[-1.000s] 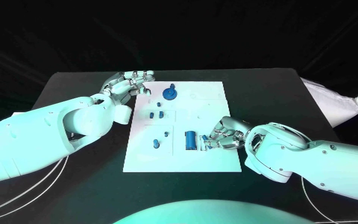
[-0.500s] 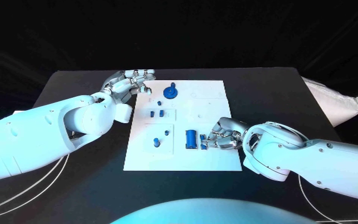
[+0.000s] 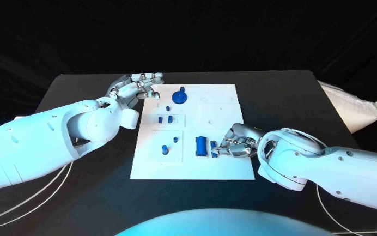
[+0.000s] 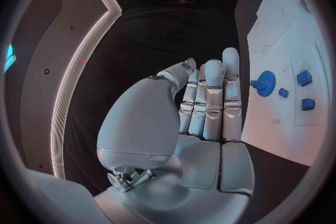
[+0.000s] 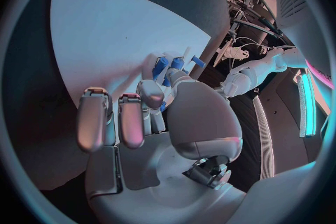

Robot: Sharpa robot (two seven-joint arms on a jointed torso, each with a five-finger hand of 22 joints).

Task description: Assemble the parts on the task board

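Right hand busy at the near right of the flat white task board, left one just parked.

Fingers of the right hand look pinched round a small blue part, right beside the bigger blue cylinder part lying on the board, so my guess is it's lining that piece up to seat it. The pinch itself is mostly buried behind the fingers, so I can't tell whether the piece is off the board or touching it. Left hand is released, fingers straight and holding nothing, sitting over the black bench at the board's far left corner, near the round blue gear part, probably just keeping clear. The smaller blue bits mid-board are too tiny to identify.
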